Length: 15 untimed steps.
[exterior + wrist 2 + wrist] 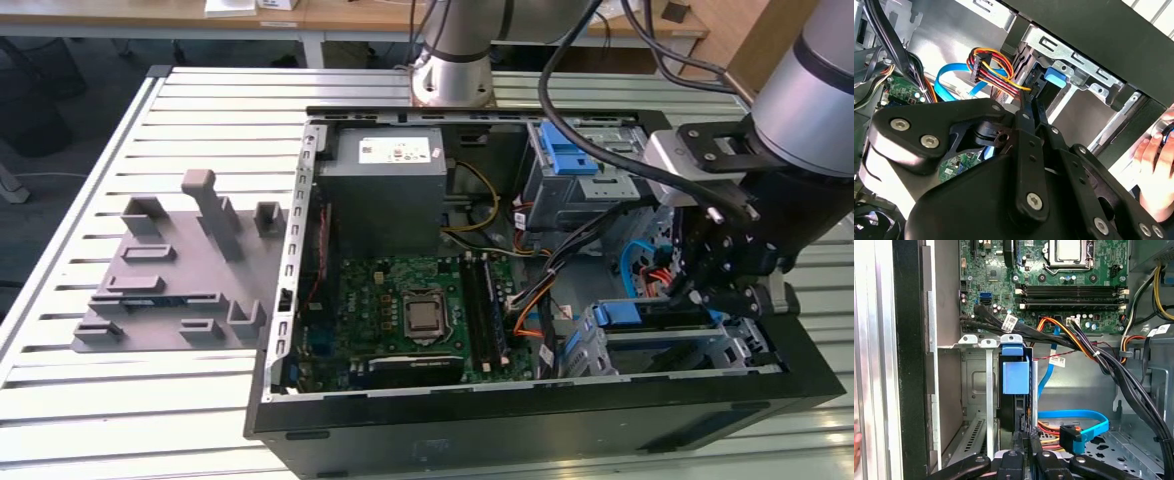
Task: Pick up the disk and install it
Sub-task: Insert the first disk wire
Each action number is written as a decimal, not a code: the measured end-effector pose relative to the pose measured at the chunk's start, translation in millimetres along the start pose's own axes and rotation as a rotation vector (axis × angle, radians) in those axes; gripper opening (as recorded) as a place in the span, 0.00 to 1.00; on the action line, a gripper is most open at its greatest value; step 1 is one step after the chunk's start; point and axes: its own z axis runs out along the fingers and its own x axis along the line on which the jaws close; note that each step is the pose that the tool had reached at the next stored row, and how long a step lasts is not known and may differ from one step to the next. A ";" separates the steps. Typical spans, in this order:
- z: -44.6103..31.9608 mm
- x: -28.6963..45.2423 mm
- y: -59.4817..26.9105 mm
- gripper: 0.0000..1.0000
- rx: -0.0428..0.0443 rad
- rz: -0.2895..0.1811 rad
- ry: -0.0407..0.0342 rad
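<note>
Your gripper sits above the disk, at 4 o'clock in the case. The disk stands edge-up in its bay. You cannot tell if the gripper grips it.

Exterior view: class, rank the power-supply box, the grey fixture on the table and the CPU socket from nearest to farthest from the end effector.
1. CPU socket, mid-case, nearest the end effector.
2. Power-supply box, case's far end.
3. Grey fixture, outside the case, view's left.

Disk on edge, slotted in drive bay.
</note>
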 end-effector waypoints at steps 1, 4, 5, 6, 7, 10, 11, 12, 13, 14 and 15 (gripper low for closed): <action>0.2 0.0 0.0 0.16 -0.0001 0.000 0.0000; 0.9 0.0 -0.4 0.16 -0.0006 0.000 -0.0002; 1.1 0.0 -0.6 0.16 -0.0009 0.000 -0.0003; 1.6 0.0 -1.1 0.17 -0.0018 0.000 -0.0009; 1.8 0.0 -1.6 0.17 -0.0030 0.000 -0.0006; 1.7 -0.1 -2.1 0.24 -0.0052 0.000 -0.0008; 1.4 0.0 -2.1 0.24 -0.0052 0.000 -0.0010; 0.7 0.0 -2.2 0.24 -0.0052 0.000 -0.0016; 0.0 0.0 -2.2 0.24 -0.0053 0.000 -0.0031; -1.0 -0.1 -2.3 0.24 -0.0053 0.000 -0.0041; -2.1 -0.1 -2.4 0.24 -0.0053 0.000 -0.0052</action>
